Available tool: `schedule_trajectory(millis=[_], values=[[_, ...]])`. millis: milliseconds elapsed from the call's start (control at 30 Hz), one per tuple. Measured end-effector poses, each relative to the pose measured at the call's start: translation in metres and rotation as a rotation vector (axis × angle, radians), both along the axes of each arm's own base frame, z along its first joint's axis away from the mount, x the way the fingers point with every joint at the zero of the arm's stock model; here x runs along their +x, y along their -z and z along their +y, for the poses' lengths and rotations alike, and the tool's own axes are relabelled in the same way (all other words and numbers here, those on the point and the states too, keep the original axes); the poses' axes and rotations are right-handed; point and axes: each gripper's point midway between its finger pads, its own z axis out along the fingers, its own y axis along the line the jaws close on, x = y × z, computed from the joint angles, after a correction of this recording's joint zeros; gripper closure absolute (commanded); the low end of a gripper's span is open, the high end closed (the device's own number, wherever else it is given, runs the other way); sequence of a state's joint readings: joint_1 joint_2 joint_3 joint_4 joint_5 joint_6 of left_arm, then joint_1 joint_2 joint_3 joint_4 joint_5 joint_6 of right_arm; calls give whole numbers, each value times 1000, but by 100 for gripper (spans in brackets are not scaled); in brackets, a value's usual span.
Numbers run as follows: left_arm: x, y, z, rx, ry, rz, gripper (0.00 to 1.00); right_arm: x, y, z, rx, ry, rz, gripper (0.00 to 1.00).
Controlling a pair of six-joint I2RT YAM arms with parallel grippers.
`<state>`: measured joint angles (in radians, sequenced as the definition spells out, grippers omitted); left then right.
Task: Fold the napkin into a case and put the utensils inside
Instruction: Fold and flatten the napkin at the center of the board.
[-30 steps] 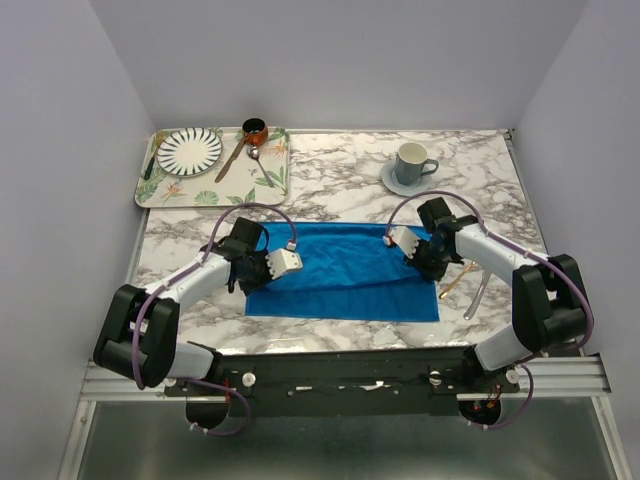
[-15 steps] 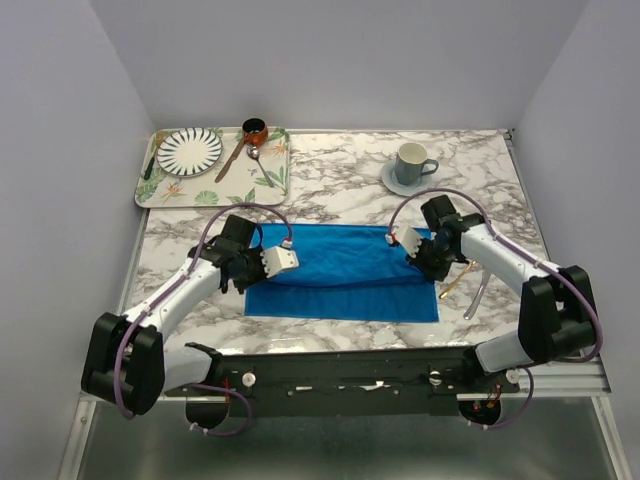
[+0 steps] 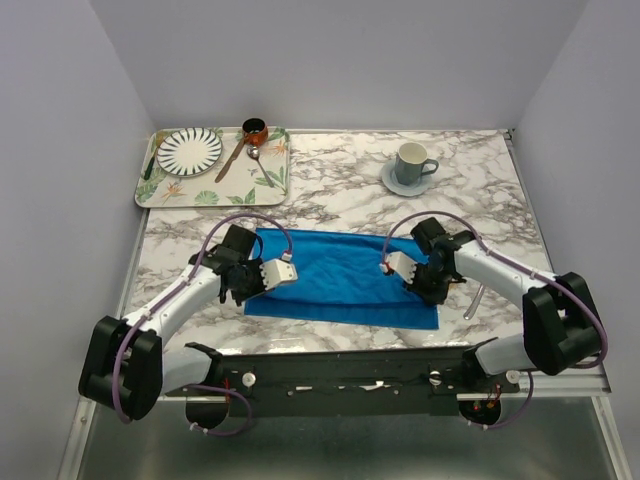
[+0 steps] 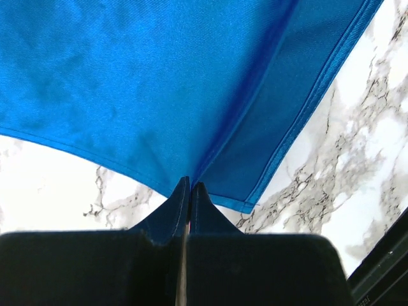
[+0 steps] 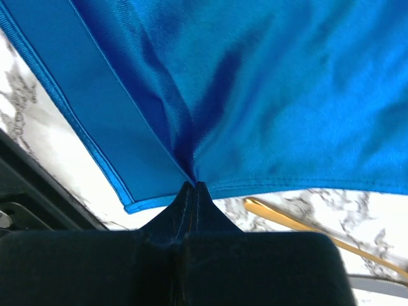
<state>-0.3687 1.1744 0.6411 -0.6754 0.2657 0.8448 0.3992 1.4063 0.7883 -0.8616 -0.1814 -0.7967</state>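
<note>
The blue napkin [image 3: 340,285] lies spread wide across the near middle of the desk [image 3: 340,195], its long near edge flat on the marble close to the desk's near edge. Each short end is caught up by a robot hand.

The left hand [image 4: 190,186] has its two fingers pressed together on the cloth at the napkin's left end. Its wrist view shows the fabric puckering into a crease right at the tips, with a hemmed layer lying flat beside it. The right hand [image 5: 194,186] is likewise clamped on the right end, the cloth drawn into folds that run to its tips above a hemmed lower layer. How many layers each pinch takes in I cannot make out, and from above the arms cover both grips.

Just past the napkin's right end a gold spoon [image 5: 299,223] lies on the marble. Only a stretch of it shows before the picture's edge cuts it off. From above it is mostly under the right arm. A slim silvery piece [image 3: 473,300] beside that arm is too thin to name for certain.

Toward the far right of the desk a grey mug [image 3: 412,160] stands on a saucer [image 3: 390,181]. In the far left corner sits a leaf-patterned tray [image 3: 150,192] with a striped plate [image 3: 189,150], a small brown pot [image 3: 255,130] and a silvery spoon [image 3: 232,158]. A dark item at the tray's left rim is too small to identify.
</note>
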Motion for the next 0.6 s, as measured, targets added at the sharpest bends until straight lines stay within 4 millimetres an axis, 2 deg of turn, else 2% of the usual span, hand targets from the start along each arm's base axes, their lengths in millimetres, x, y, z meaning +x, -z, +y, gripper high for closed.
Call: schedule_trajectory(millis=[200,367,600], values=[[-6,8,1,11,6,27,100,-7,4,4,-8,-19,20,99],[-6,6,1,8,6,20,100,-9,1,3,-10,-18,25,99],[-7,0,1,2,7,4,100,-5,-22,6,10,-19,-14,99]])
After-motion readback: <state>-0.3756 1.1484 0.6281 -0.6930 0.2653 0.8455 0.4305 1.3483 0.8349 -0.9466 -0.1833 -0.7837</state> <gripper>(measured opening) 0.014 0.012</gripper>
